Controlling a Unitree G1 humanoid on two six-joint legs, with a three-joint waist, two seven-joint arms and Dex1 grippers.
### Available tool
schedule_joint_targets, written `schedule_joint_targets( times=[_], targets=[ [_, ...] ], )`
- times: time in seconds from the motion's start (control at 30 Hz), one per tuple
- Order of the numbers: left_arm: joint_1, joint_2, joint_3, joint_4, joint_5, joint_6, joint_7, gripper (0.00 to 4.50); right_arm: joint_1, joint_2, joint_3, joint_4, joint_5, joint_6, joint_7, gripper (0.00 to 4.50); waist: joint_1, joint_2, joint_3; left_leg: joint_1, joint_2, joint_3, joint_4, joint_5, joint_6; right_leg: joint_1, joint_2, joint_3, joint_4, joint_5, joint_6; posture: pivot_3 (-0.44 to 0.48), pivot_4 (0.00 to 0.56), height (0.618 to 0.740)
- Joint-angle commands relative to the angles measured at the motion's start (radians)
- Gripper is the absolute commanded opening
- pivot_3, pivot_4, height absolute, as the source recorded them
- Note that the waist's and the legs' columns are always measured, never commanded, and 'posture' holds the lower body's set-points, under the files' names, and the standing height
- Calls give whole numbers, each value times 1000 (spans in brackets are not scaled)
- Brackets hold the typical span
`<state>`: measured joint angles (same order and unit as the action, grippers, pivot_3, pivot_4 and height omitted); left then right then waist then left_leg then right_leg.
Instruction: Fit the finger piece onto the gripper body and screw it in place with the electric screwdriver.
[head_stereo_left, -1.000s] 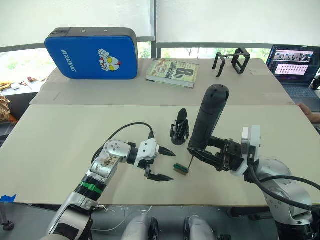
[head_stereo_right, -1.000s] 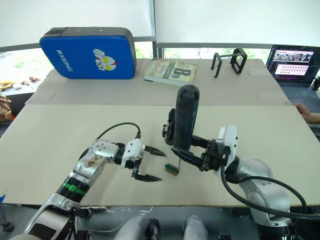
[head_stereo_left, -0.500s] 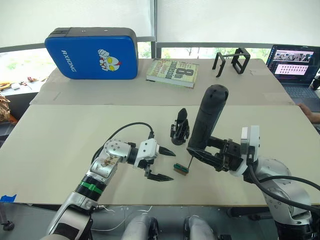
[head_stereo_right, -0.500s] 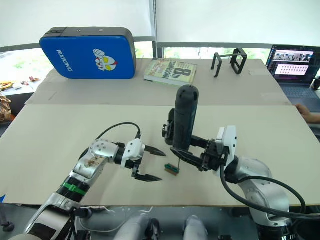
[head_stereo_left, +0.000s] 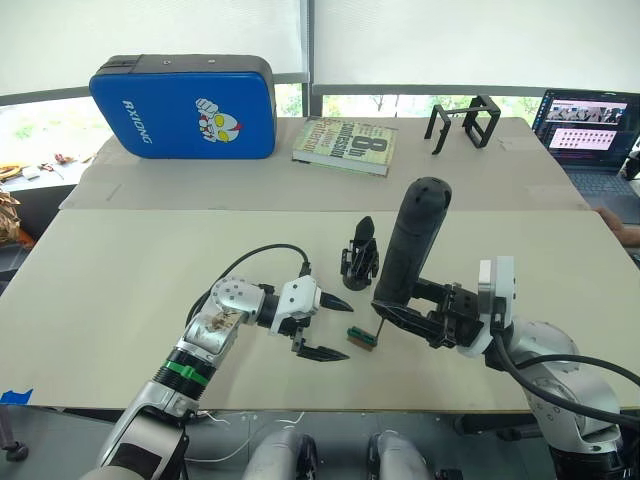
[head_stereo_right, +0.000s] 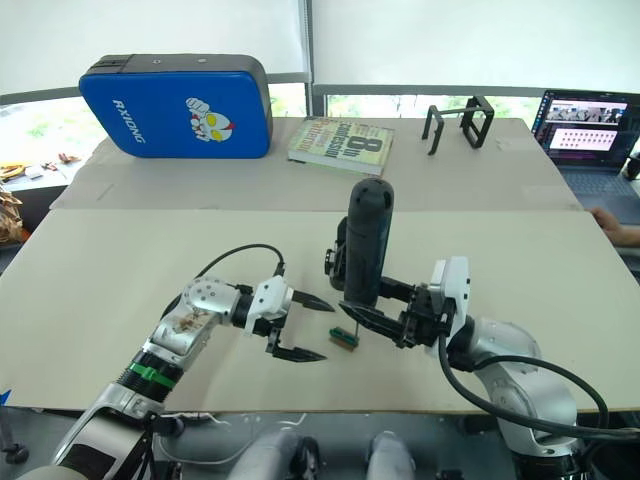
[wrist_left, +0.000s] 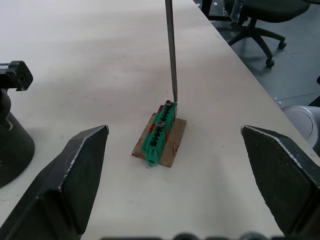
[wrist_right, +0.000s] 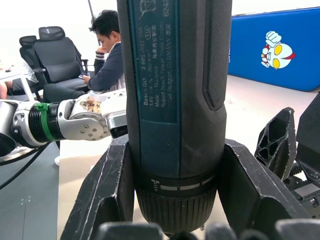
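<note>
Left gripper: left gripper (head_stereo_left: 331, 327) lay low over the table (head_stereo_left: 120, 270) at lower centre-left, its two black fingers spread wide and holding nothing, apparently kept ready beside the work rather than on it.

Green block: small green-and-brown block (head_stereo_left: 361, 338) sat flat on the table just right of the left fingertips; the left wrist view showed it (wrist_left: 161, 139) between the open fingers, two screw heads facing up, likely the screws' holder.

Bit: thin metal bit (wrist_left: 171, 50) stood nearly upright with its tip at the far screw head, a pose that suggested a screw was being picked up; actual contact could not be confirmed.

Gripper body: gripper body (head_stereo_left: 359, 257) stood on its round base at centre frame, just behind the block, pointed finger up, untouched by either arm.

Finger piece: dark openwork wedge, judged to be the finger piece (wrist_right: 275, 138), appeared against the gripper body in the right wrist view; whether it was seated could not be told.

Electric screwdriver: electric screwdriver (head_stereo_left: 410, 240) rose steeply right of centre, rounded end uppermost, tip pointed down at the block.

Right gripper: right gripper (head_stereo_left: 397, 313) at lower right had its fingers clamped around the screwdriver's lower barrel, steadying the tool for vertical work.
</note>
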<state>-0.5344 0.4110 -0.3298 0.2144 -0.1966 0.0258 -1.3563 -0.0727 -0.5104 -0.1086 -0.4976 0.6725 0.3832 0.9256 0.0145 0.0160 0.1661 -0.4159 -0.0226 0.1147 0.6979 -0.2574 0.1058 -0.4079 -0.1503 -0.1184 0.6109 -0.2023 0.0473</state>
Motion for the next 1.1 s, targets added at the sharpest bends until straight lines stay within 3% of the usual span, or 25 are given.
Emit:
schedule_joint_targets(
  times=[0.03,1.1],
  targets=[
    [-13,-1,3,-8,-5,-2,-2,4500,-19,-6,-25,-26,26,-40,11,1922,0,0,0,0,0,0,0,0,0,0,0,0,0,0,0,0,150,740],
    [-8,2,-7,-14,2,3,-6,4500,-26,-12,-15,12,-1,-85,25,1922,0,0,0,0,0,0,0,0,0,0,0,0,0,0,0,0,150,740]
  ],
)
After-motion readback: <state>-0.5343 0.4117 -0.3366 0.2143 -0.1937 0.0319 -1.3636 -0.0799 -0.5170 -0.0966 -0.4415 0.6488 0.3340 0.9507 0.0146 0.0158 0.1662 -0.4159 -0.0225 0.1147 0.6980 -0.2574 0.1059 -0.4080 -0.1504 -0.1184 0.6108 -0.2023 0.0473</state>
